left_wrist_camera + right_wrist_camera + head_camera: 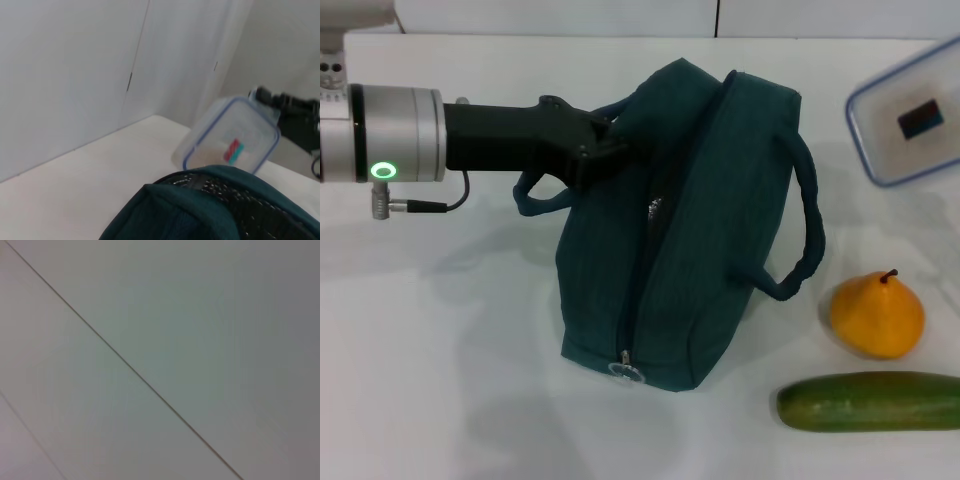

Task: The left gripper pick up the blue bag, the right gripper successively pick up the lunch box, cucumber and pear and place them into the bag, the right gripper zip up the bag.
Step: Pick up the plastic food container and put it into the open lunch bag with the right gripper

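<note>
Head view shows the left gripper (605, 150) closed on the rim of the blue bag (690, 230) mid-tabletop, zip open. The lunch box (910, 120) is at the far right edge, lifted; the right gripper holds it. Next: putting the lunch box in the bag.

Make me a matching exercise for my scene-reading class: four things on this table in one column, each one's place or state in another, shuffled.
Things:
1. blue bag
2. lunch box
3. pear
4. cucumber

Places or states:
A. lies along the near edge, right
B. far right corner, partly out of view
C. met at its far-left top by the left gripper
D. between bag handle and cucumber

Pairs: 1-C, 2-B, 3-D, 4-A
</note>
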{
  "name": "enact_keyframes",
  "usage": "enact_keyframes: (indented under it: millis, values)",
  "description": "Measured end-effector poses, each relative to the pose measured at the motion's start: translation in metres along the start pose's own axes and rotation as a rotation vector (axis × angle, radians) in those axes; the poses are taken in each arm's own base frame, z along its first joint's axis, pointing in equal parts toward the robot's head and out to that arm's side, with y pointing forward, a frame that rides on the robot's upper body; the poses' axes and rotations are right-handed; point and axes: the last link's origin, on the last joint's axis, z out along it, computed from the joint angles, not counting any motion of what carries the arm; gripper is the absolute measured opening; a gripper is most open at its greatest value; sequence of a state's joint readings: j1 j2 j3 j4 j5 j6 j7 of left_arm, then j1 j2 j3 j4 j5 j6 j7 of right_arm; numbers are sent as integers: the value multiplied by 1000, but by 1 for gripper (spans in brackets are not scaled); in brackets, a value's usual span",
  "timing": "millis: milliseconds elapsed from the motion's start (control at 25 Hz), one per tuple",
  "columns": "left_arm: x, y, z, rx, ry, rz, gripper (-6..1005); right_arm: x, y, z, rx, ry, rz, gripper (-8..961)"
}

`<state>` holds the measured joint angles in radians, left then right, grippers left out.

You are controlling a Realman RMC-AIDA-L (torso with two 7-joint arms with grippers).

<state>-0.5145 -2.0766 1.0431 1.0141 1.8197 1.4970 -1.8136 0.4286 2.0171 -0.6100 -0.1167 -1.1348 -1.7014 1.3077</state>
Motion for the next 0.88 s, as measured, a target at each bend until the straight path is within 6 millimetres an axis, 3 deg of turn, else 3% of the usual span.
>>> enact_keyframes:
  millis: [200,480,680,880]
  values:
    - [1,0,3,-4,-17,-10,43,-14,9,22,-106,-22,5,91]
    - [1,0,4,-3,-18,-13,43,-28,30,78,-293,2,65,90]
    - [3,0,8,-10,-18,-12,43,-26,48,124,-404,56,111,90]
    - [3,1,8,-12,-17,-12,43,-17,57,151,-429,155,117,89]
